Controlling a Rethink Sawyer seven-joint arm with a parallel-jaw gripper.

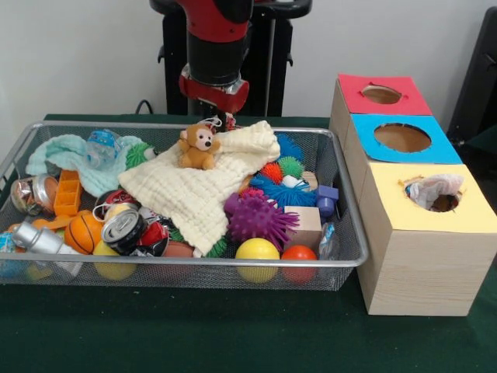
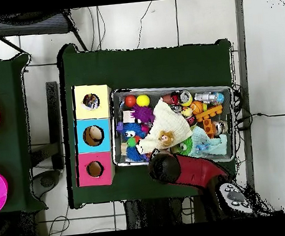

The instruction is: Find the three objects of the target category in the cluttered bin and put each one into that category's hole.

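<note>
From my station, the front view starts at the left of the bin (image 1: 14, 159), a wire basket on the green desk (image 1: 155, 334), with a mint-green cloth (image 1: 66, 155) bunched in the far corner beside a clear bottle (image 1: 102, 146). Below it lie an orange block (image 1: 68, 192), a small basketball (image 1: 82, 231) and crushed cans (image 1: 124, 228). Across the middle spreads the cream waffle cloth (image 1: 198, 190), with a toy monkey (image 1: 199, 147) sitting on its far edge. The arm hangs right above the monkey; I cannot tell how the tool (image 1: 216, 119) is set, as its end is hidden behind the toy. Further right are a purple spiky ball (image 1: 260, 219), a yellow ball (image 1: 257, 249) and a blue furry toy (image 1: 283, 192).

I see a bit of dotted cloth in the bin, just behind the monkey, on top of the waffle cloth. At far right, a white cloth (image 1: 432, 189) is bunched in the hole (image 1: 444, 203) of the yellow-topped box (image 1: 423, 256), part of it still above the rim.

These pieces should be light, limp and easily snagged, so I would pinch a raised fold, not a flat edge.
</note>
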